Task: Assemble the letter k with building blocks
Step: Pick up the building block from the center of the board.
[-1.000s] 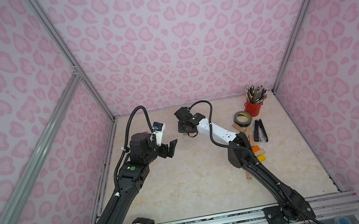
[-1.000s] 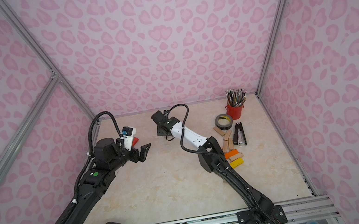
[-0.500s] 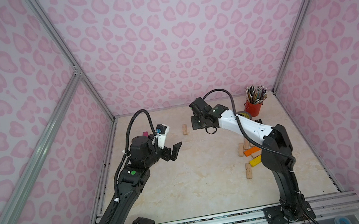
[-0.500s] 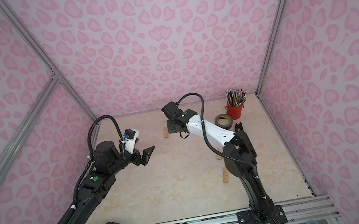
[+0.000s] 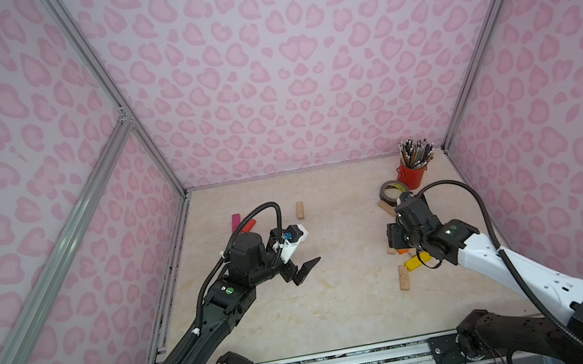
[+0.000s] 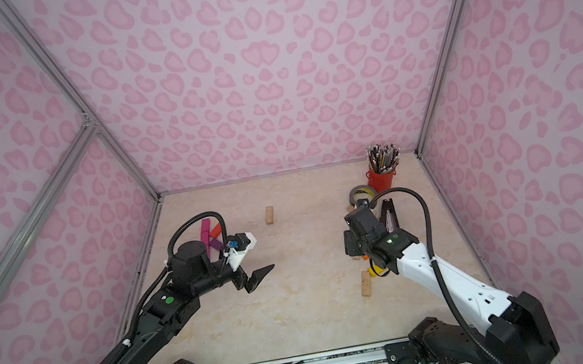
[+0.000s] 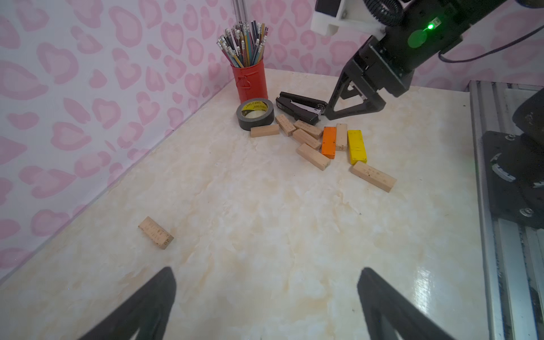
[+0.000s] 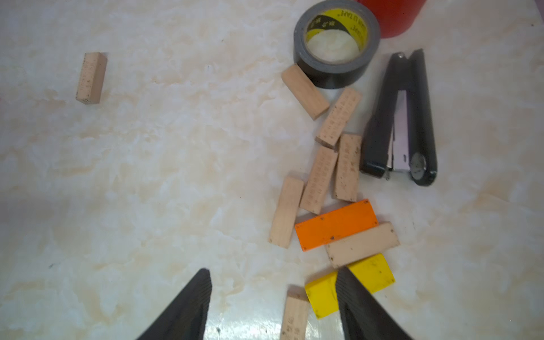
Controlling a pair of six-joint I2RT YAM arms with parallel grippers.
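Very early in the build, by the look of it: no K anywhere on the table (image 5: 340, 302) yet. Seems to be the fetch-a-block step.

Left gripper (image 7: 267, 269): moving in mid-air at centre-left in both top views, spread wide, holding nothing. Right gripper (image 8: 273, 272): hanging low over the main pile of building blocks (image 7: 306, 138) at centre-right. Released too, nothing pinched, only table and bits of two blocks showing through the gap.

Pile itself: mostly plain wood, plus an orange block (image 7: 329, 142) and a yellow block (image 7: 356, 146), squeezed right beside the stapler (image 7: 297, 107) and tape roll (image 7: 254, 113). Lone wooden block (image 5: 300, 210) well apart from the pile, upper middle of the floor, maybe the start of the spine. Magenta block (image 5: 236, 221) and red block (image 5: 249, 225) off at the upper left of the floor.

Next up, probably: drop onto a loose outer block, close across the narrow sides, carry over and line up end to end with the loner. Best to steer clear of the stapler.
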